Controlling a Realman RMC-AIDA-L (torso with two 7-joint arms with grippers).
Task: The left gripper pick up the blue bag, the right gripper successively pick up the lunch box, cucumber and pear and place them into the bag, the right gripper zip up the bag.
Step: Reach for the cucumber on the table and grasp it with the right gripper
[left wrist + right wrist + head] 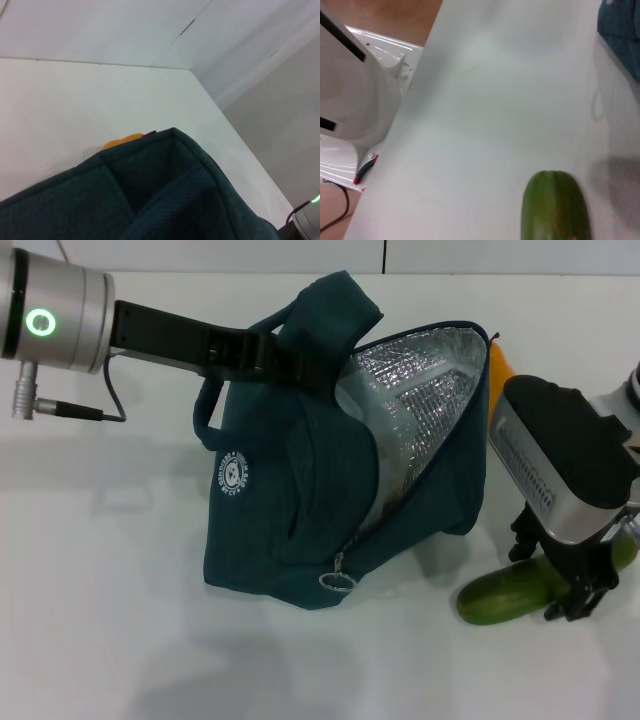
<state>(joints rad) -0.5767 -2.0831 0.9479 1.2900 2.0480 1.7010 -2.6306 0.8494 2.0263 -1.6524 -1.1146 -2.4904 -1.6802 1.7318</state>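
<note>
The blue bag (300, 500) stands on the white table, tilted, its mouth open and showing the silver lining (420, 400). My left gripper (290, 352) is shut on the rim of the bag's mouth and holds the top up; the bag's cloth fills the lower part of the left wrist view (165, 195). The green cucumber (503, 595) lies on the table right of the bag. My right gripper (555, 575) straddles its middle, fingers still open on both sides. The cucumber's tip shows in the right wrist view (555, 207). An orange-yellow fruit (498, 362) peeks from behind the bag (122, 141). The lunch box is not visible.
The zipper pull ring (338, 581) hangs at the bag's lower front. The table's near edge and a white machine (350, 100) beside it show in the right wrist view. Bare table (110, 620) lies in front of and left of the bag.
</note>
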